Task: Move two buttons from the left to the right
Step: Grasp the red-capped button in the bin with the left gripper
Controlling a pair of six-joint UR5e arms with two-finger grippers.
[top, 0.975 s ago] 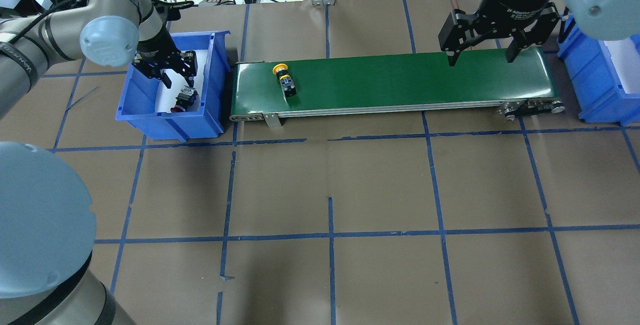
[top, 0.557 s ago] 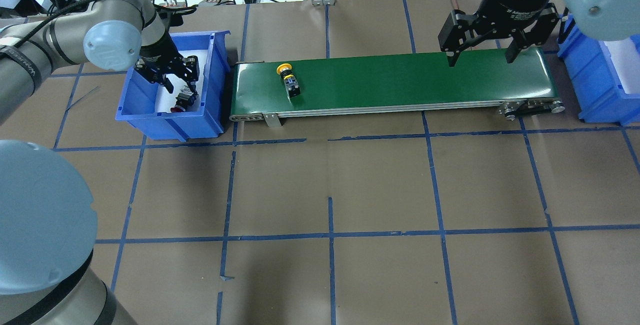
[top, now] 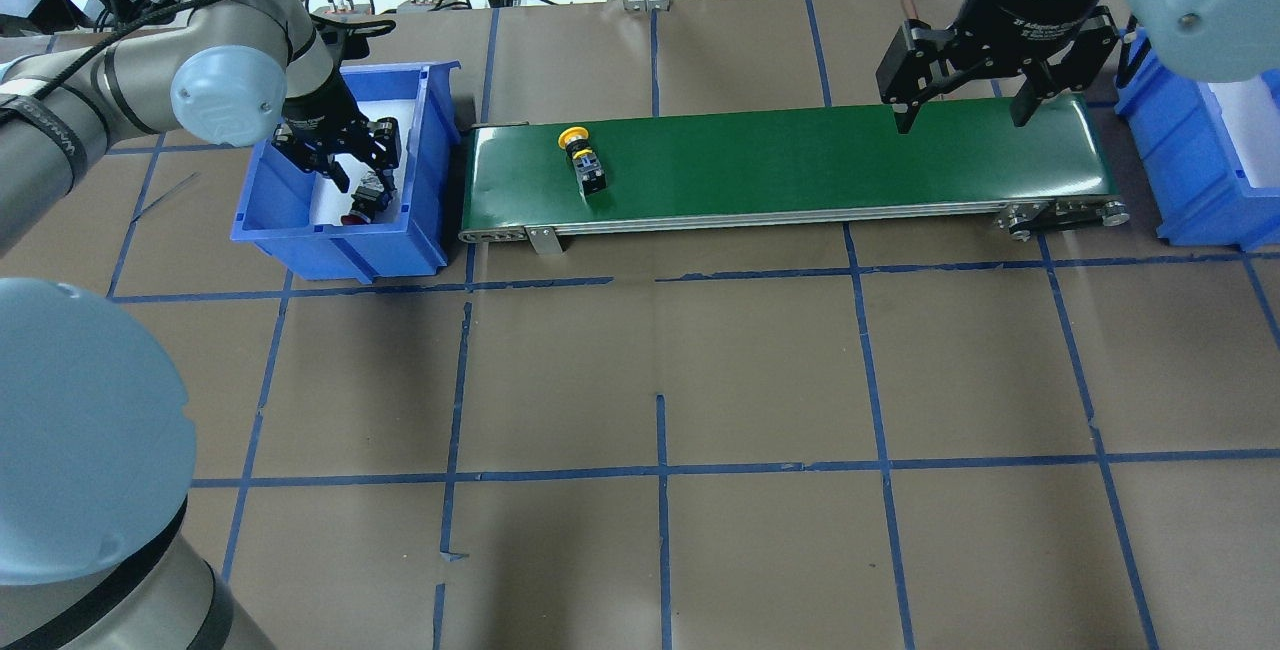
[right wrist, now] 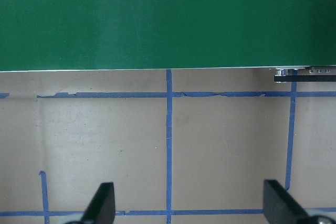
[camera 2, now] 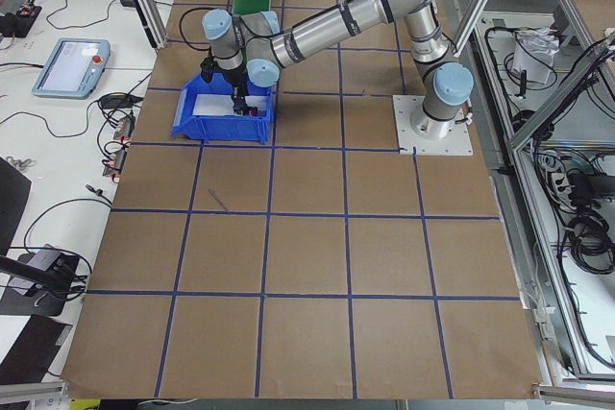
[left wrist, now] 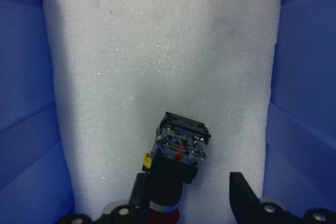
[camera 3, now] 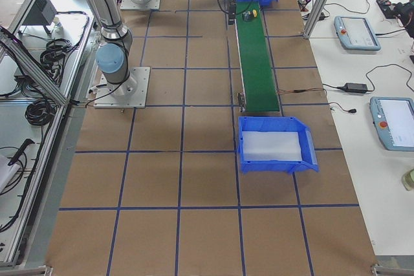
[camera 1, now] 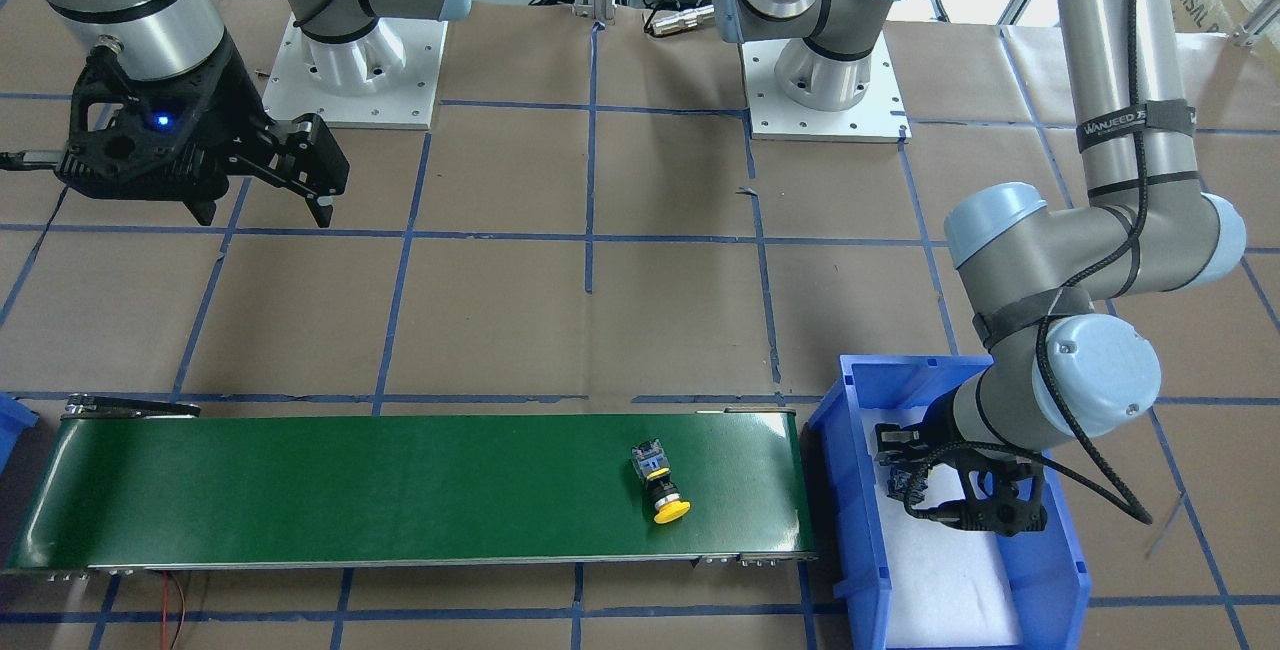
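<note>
Green belt [top: 800, 155] carries yellow button [top: 582, 160]; left arm strap [camera 1: 1135, 118] reads WANJEED.

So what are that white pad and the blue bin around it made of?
White pad: looks like foam, matte, with a fine sparkly grain. Blue bin: probably moulded plastic, its walls smooth with a slight sheen.

**What you cannot make out here**

Your left wrist view cuts the red button [left wrist: 178, 153] off at the bottom edge, so you get only a sliver of its cap, and of the left gripper [left wrist: 188, 195] only two finger stubs. From the front, that gripper hides most of the button. The right bin [top: 1190, 170] runs off the overhead's edge. In the right side view, the yellow button [camera 3: 252, 13] is a mere speck.
</note>
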